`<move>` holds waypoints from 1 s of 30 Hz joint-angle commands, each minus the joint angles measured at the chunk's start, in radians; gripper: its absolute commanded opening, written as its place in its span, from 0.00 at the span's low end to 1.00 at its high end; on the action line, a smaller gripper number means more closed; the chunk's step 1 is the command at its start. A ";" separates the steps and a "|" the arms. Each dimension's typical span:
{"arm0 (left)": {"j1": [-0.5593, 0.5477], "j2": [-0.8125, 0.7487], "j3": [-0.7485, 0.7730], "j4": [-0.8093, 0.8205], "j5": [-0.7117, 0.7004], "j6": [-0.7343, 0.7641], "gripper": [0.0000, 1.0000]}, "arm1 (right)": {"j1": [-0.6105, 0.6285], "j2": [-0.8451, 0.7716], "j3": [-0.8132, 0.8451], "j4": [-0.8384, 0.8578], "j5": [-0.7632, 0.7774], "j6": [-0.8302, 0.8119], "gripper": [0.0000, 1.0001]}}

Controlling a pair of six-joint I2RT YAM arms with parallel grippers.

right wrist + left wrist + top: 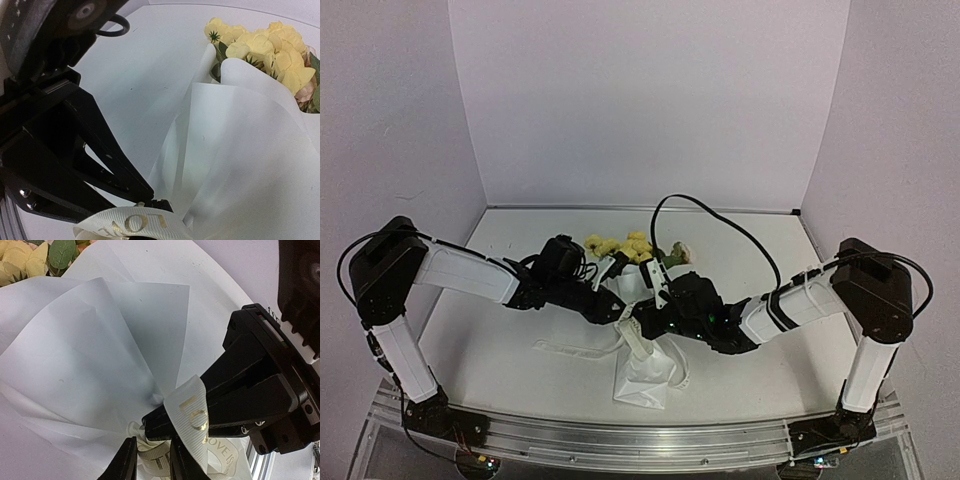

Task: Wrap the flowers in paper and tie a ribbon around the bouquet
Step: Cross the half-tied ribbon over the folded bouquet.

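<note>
The bouquet lies mid-table: yellow flowers [620, 245] [20, 260] [260, 45] stick out of the white paper [642, 385] [100, 340] [250, 150], which is pinched in at the waist. The cream ribbon [192, 410] [130, 225], printed with gold letters, is looped around that waist, and an end trails left [570, 348]. My right gripper [645, 318] [150, 422] is shut on a ribbon strand at the waist. My left gripper [625, 305] [152, 460] meets it there, its jaws a narrow gap apart with a ribbon loop lying between them.
A black cable [720, 220] arcs over the right arm behind the bouquet. White walls close in the table at the back and both sides. A metal rail [620, 445] runs along the near edge.
</note>
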 commanded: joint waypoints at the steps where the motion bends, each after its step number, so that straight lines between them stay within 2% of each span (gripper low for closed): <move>1: -0.006 0.010 0.030 0.055 0.012 -0.012 0.23 | -0.003 -0.011 0.022 0.044 -0.004 -0.020 0.00; 15: -0.006 -0.015 0.013 0.091 0.017 0.010 0.08 | -0.003 -0.047 -0.027 0.042 -0.062 -0.043 0.00; 23: -0.006 -0.036 -0.011 0.136 0.056 0.012 0.00 | -0.004 -0.093 -0.048 0.025 -0.061 -0.026 0.19; 30: -0.008 -0.047 -0.022 0.154 0.069 0.010 0.00 | -0.003 -0.149 -0.070 -0.016 -0.074 -0.028 0.25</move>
